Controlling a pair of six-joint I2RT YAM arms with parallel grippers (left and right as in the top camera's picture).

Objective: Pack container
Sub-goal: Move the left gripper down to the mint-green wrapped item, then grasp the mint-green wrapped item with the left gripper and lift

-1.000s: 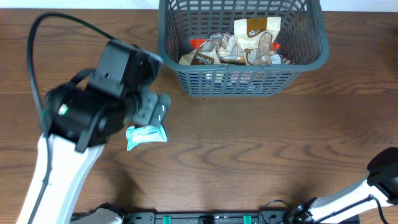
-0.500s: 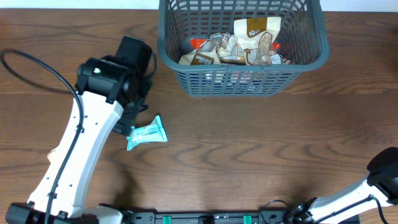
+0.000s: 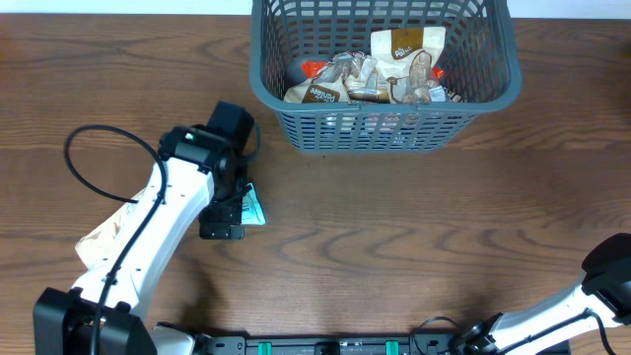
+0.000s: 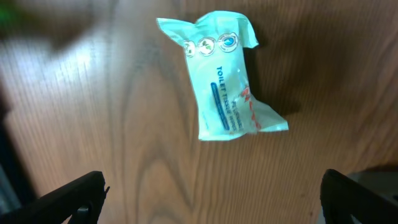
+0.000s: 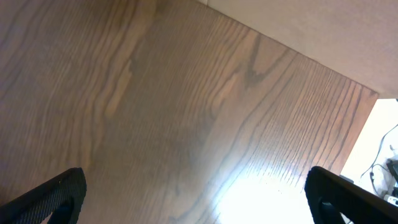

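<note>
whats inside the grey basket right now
The basket holds a pile of snack packets, with a tan and white pouch on top and a red wrapper at its edge. Whatever lies beneath the pile is covered.

Wooden table (image 5: 155, 93) under wide-spread right tool (image 5: 196, 190) (glare nearby).

Left wrist view, and there's print to read: the mint-green packet (image 4: 227, 81) on the wood carries dark blue capitals running along its length. "TOILET" is clear, then comes a word starting "TI" that smears out. Beside it runs a blue band of small print, too fine to read, with red marks next to that. Three round emblems sit in a row near one crimped end, their contents illegible. Overhead now: inside the container (image 3: 258, 79), a brown packet (image 3: 320, 94) at the left shows white lettering and a cream packet (image 3: 406, 44) shows a dark logo, both too small to make out.
</note>
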